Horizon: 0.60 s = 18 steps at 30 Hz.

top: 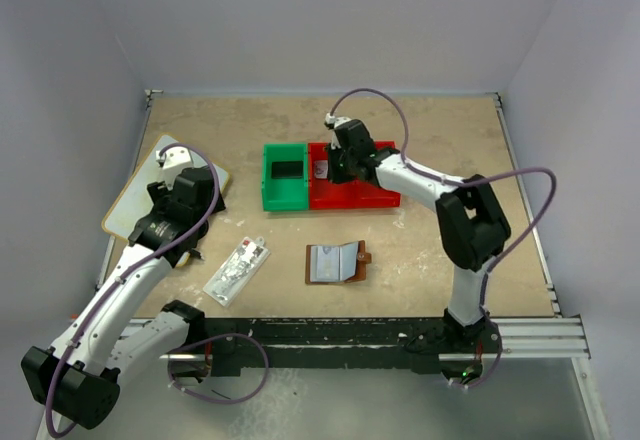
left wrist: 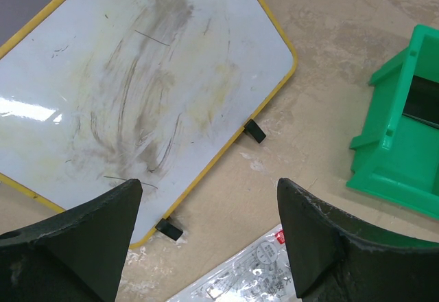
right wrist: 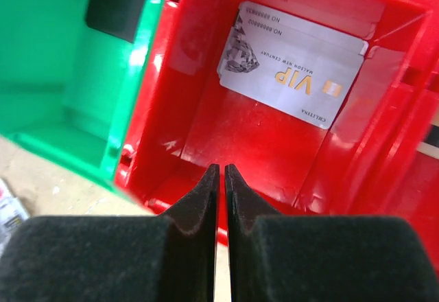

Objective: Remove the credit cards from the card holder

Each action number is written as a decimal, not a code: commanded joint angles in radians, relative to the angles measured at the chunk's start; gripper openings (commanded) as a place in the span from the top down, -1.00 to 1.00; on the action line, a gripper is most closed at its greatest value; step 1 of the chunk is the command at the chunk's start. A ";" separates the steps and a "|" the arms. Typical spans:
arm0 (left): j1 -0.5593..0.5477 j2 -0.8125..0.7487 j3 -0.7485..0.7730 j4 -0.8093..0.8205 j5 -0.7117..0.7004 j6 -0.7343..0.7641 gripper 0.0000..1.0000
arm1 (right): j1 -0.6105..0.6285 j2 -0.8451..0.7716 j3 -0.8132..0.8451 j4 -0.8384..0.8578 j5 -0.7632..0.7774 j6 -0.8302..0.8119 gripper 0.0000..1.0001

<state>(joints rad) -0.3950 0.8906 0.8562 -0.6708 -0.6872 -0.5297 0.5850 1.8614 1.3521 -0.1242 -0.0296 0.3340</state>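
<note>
On the counter we see the card holder unfolded; right hand closed over red bin, left hand spread.

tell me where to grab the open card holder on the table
Likely the small brown tab jutting from the card holder's right edge, coming down from above. It lies open and flat on the table, so its other edges give little to pinch.

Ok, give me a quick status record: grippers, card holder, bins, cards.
left gripper: open, empty, over whiteboard edge
right gripper: shut, above red bin
card holder: lying open, apart from both grippers
cards: VIP card in red bin, seemingly another beneath it
green bin: beside red bin, touching
</note>
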 commanded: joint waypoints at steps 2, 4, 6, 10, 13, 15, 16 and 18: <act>0.002 0.001 0.004 0.031 -0.011 0.016 -0.55 | 0.030 0.104 0.160 -0.111 0.106 0.007 0.82; 0.002 0.002 0.003 0.033 -0.009 0.016 -0.55 | 0.038 0.148 0.198 -0.125 0.139 0.004 0.81; 0.001 0.003 0.004 0.030 -0.007 0.017 -0.55 | 0.042 0.190 0.235 -0.145 0.173 0.004 0.81; 0.002 -0.002 0.003 0.031 -0.012 0.016 -0.55 | 0.043 0.253 0.289 -0.170 0.221 0.003 0.81; 0.002 -0.002 0.003 0.031 -0.011 0.016 -0.55 | 0.045 0.288 0.318 -0.180 0.240 0.001 0.81; 0.001 -0.003 0.003 0.032 -0.011 0.017 -0.55 | 0.045 0.307 0.331 -0.184 0.259 -0.001 0.81; 0.001 -0.003 0.002 0.032 -0.010 0.017 -0.55 | 0.045 0.318 0.337 -0.187 0.268 0.000 0.80; 0.001 -0.004 0.003 0.033 -0.009 0.016 -0.55 | 0.045 0.333 0.346 -0.189 0.286 0.001 0.80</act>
<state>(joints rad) -0.3950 0.8948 0.8558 -0.6704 -0.6868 -0.5297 0.6266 2.1834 1.6470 -0.2871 0.1852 0.3325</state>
